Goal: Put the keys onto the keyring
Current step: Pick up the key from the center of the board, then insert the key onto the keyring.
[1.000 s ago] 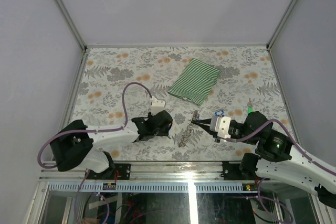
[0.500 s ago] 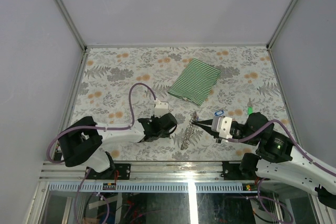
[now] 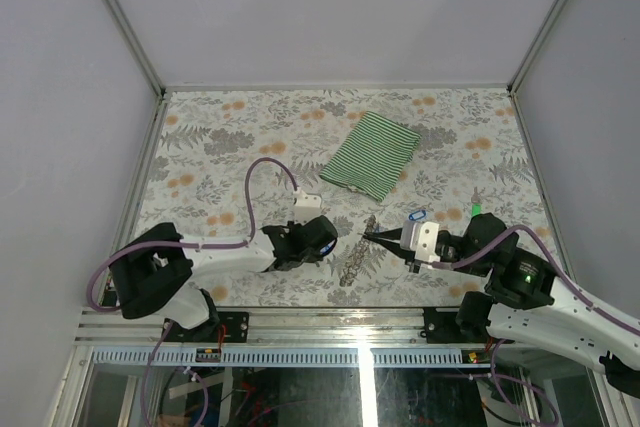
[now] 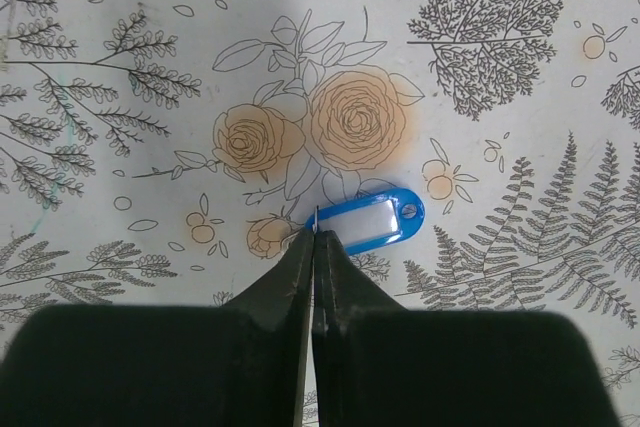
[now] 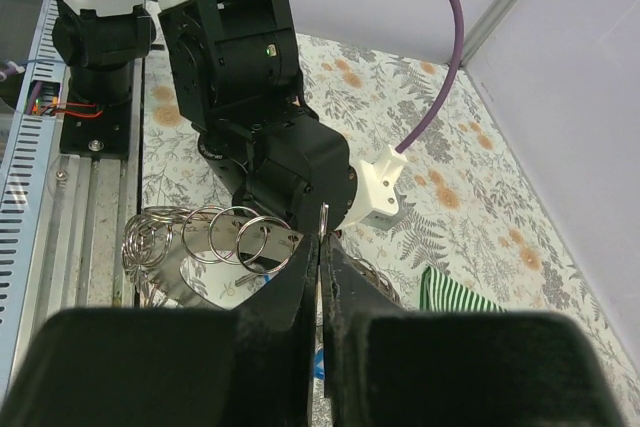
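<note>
My left gripper is shut on the thin metal loop of a blue key, which hangs just above the floral table cover. In the top view the left gripper sits just left of the keyring, a silvery chain of rings hanging near the front middle. My right gripper is shut on one ring of the keyring, seen edge-on between its tips; in the top view its tips touch the keyring's upper end. A second blue key lies beside the right wrist. Red and yellow keys are out of view.
A green-and-white striped cloth lies at the back middle. A small green object lies right of the second blue key. The left arm's purple cable loops above the table. Metal frame rails border the table.
My left gripper has closed on the blue key. The right gripper has stayed nearly still, and the keyring has shifted slightly.
</note>
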